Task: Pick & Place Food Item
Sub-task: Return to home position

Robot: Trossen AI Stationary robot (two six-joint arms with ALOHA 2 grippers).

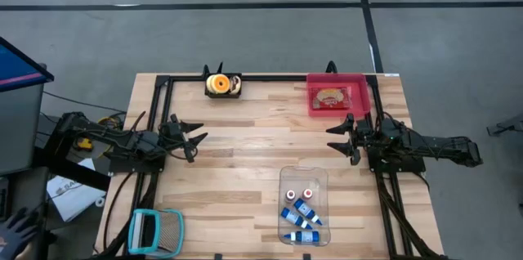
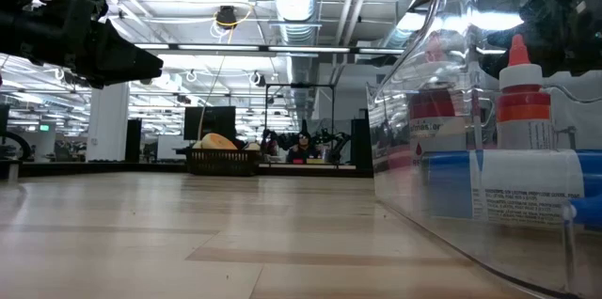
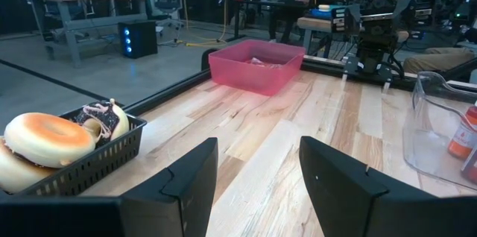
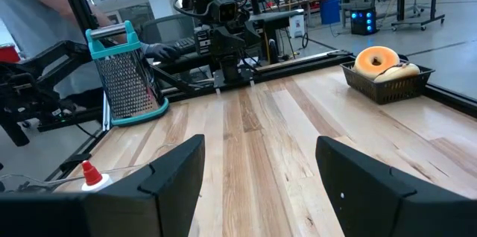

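Note:
A small black basket (image 1: 221,85) at the table's far edge holds a glazed doughnut (image 3: 46,137) and other pastries. A pink bin (image 1: 336,96) at the far right holds a food item (image 1: 330,96). My left gripper (image 1: 193,139) hovers open above the table's left side, pointing right. My right gripper (image 1: 341,137) hovers open above the right side, pointing left. Nothing lies between either pair of fingers.
A clear plastic tray (image 1: 304,205) with small bottles stands near the front edge, right of centre. A teal-framed grater (image 1: 155,231) sits at the front left corner. A person's gloved hand (image 1: 16,229) shows beyond the table's left edge. Bare wood lies between the grippers.

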